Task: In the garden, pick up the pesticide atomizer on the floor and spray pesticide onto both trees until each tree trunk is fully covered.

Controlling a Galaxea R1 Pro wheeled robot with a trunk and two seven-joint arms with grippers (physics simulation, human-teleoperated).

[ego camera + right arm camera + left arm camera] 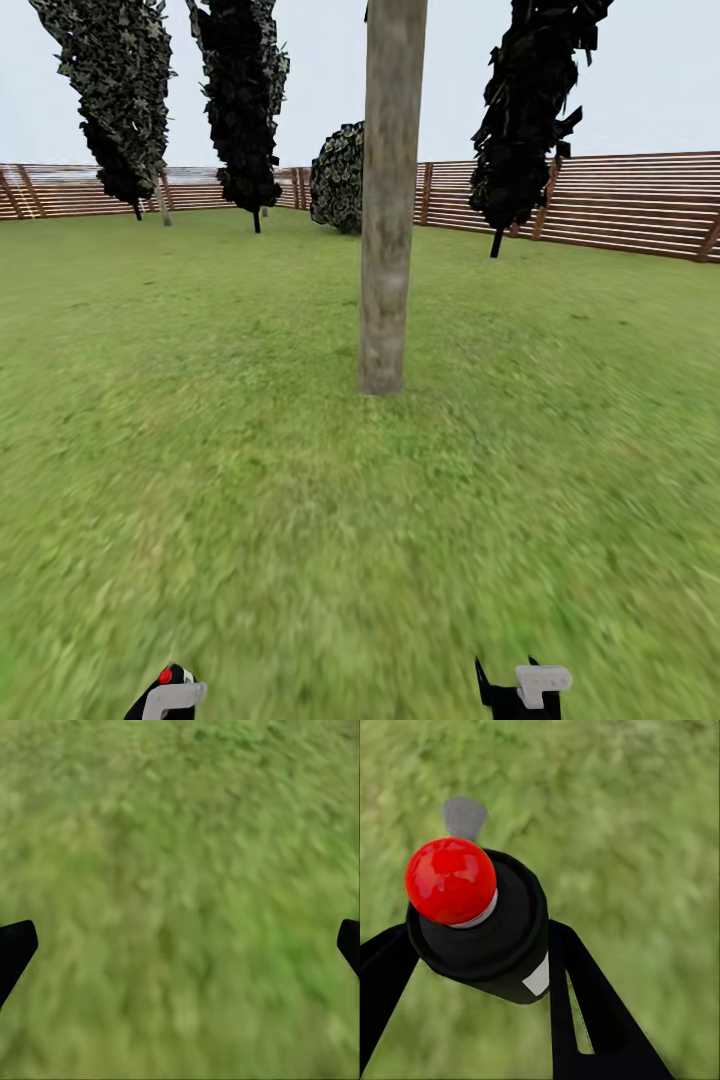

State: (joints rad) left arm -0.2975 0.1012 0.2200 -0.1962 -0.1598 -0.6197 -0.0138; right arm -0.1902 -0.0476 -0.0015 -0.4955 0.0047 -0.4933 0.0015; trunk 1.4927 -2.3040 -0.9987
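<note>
- left gripper (480, 945) pinching pesticide atomizer (480, 922); tree trunk (390, 200) upright, well ahead at 12 o'clock
- right gripper (180, 945) spread, holding nothing

No readable text, white label (538, 979) on pesticide atomizer (487, 922) — blank

Left gripper (172, 695) low over grass lawn (250, 500), pesticide atomizer (170, 676) red top showing at it. Right gripper (525, 690) alongside. Tree trunk (390, 200) well ahead between them; wooden fence (620, 200) beyond.
</note>
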